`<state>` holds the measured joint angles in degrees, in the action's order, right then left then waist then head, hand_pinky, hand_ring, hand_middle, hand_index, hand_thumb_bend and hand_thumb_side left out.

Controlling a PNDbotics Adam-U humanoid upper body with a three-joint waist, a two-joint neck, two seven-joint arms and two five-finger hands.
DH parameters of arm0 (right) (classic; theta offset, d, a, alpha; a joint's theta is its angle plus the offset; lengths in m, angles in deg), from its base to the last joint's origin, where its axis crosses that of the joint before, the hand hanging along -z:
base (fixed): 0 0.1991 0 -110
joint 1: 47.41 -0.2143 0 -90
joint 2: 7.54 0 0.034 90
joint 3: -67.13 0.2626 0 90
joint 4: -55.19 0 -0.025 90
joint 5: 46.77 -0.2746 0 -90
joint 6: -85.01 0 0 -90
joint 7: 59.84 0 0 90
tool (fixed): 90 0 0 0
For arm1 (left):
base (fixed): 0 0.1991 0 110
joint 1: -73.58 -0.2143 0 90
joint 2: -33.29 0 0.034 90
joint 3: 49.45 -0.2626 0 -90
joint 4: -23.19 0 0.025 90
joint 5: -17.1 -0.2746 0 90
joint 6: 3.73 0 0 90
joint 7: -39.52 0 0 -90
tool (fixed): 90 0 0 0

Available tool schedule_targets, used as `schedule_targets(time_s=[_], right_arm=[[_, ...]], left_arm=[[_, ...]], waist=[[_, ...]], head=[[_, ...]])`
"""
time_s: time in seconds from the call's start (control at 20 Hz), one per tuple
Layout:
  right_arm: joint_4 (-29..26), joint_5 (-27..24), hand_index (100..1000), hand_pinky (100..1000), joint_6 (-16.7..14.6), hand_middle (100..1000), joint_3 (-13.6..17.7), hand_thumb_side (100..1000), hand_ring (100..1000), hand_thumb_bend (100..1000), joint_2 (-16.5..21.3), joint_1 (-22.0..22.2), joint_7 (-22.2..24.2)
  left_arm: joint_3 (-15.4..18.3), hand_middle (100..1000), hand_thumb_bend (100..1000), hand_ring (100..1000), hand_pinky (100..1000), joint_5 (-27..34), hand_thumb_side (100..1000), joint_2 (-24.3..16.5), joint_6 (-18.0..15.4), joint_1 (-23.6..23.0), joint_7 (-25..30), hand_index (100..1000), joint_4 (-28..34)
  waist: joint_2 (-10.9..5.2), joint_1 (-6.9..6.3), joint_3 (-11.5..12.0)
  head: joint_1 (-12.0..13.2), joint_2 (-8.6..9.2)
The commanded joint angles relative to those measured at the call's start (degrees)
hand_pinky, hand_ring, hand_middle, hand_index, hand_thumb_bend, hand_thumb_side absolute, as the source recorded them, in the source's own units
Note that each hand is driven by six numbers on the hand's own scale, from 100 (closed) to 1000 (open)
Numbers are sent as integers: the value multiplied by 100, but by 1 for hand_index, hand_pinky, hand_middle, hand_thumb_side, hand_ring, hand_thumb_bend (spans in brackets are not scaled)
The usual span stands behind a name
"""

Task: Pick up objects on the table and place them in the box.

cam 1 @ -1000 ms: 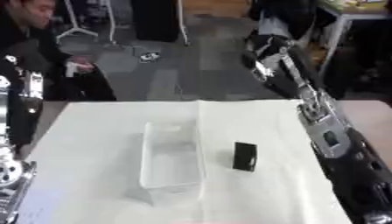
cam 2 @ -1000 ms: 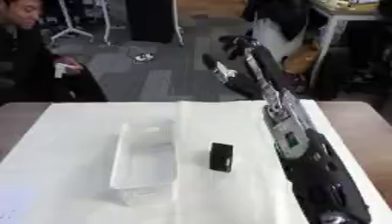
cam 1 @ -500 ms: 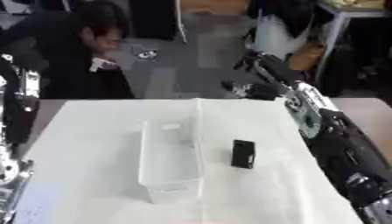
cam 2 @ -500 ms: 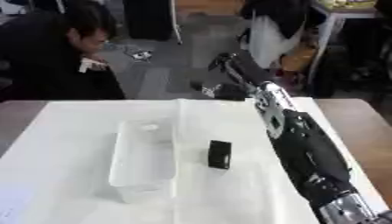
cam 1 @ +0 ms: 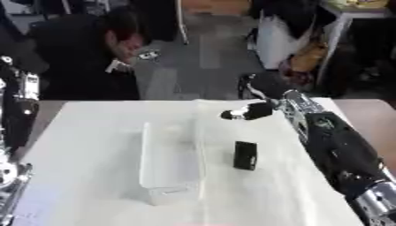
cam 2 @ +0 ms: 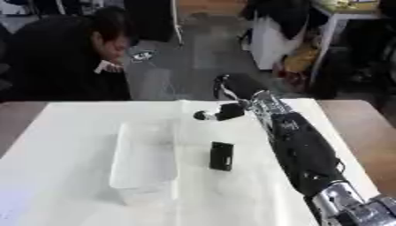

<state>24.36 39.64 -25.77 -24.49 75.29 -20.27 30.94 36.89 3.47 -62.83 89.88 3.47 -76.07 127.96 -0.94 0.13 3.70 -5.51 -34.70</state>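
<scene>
A clear plastic box [cam 1: 169,159] stands lengthwise on the white table cover, left of the middle. To its right a small black block stands on the cover. My right arm runs up the right side, and my right hand [cam 1: 259,95] hangs over the far part of the table, beyond the black object and apart from it. Its fingers [cam 2: 219,113] point left and down, relaxed, with nothing in them. My left arm [cam 1: 17,119] stands along the left edge; I cannot make out its hand.
The white cover [cam 1: 93,145] spans the table, with brown table showing at the far right corner [cam 1: 371,114]. A person in dark clothes [cam 1: 85,57] crouches just beyond the far left edge. Chairs and bags stand on the floor behind.
My right hand has come down and leftward from high behind the table to just over its far part. The person at the far edge has shifted to the right.
</scene>
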Motion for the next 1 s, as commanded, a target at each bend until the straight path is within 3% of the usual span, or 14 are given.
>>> schedule_targets(time_s=[0.05, 0.45, 0.5, 0.55, 0.6, 0.65, 0.7, 0.75, 0.8, 1.0], right_arm=[[62, 410, 623, 812, -110, 752, 51, 1000, 750, 798, 35, -233, 82], [226, 825, 662, 838, -372, 746, 77, 1000, 761, 808, 73, -160, 261], [255, 796, 709, 849, -449, 753, 69, 1000, 765, 808, 88, -149, 315], [283, 734, 692, 844, -549, 750, 62, 1000, 763, 808, 113, -141, 384], [300, 663, 758, 858, -640, 756, 52, 1000, 768, 813, 134, -134, 455], [320, 561, 752, 856, -791, 754, 28, 1000, 767, 842, 170, -128, 555], [319, 465, 795, 865, -897, 757, 10, 1000, 770, 818, 202, -129, 652], [326, 362, 782, 863, -1062, 757, -36, 1000, 770, 816, 247, -136, 786], [313, 257, 837, 873, -1180, 760, -63, 1000, 774, 821, 285, -146, 913], [267, -170, 868, 880, -1631, 764, -207, 1000, 778, 821, 447, -208, 1578]], left_arm=[[15, 817, 156, 705, 560, 5, 1000, -72, -3, 55, 24, 863, 60], [16, 819, 156, 704, 563, -2, 1000, -73, 4, 61, 43, 862, 60], [16, 819, 156, 704, 563, -3, 1000, -74, 5, 61, 45, 862, 60], [17, 819, 156, 704, 563, -4, 1000, -75, 6, 59, 46, 862, 60], [17, 820, 156, 704, 563, -4, 1000, -77, 7, 59, 48, 862, 60], [16, 819, 156, 704, 563, -4, 1000, -79, 8, 57, 50, 862, 59], [16, 820, 156, 704, 563, -4, 1000, -80, 8, 56, 52, 862, 58], [16, 820, 156, 704, 563, -4, 1000, -84, 9, 53, 54, 862, 58], [16, 820, 155, 704, 564, -5, 1000, -86, 9, 51, 55, 862, 57], [16, 820, 155, 704, 564, -4, 1000, -102, 11, 35, 62, 862, 54]], waist=[[-79, -13, 4], [-80, -6, 11], [-80, -4, 10], [-81, -3, 9], [-81, -3, 8], [-81, -2, 7], [-82, -1, 6], [-82, 1, 3], [-83, 2, 1], [-90, 7, -20]], head=[[-112, 117], [-97, 150], [-90, 150], [-84, 150], [-81, 149], [-76, 148], [-74, 146], [-67, 139], [-63, 135], [-43, 107]])
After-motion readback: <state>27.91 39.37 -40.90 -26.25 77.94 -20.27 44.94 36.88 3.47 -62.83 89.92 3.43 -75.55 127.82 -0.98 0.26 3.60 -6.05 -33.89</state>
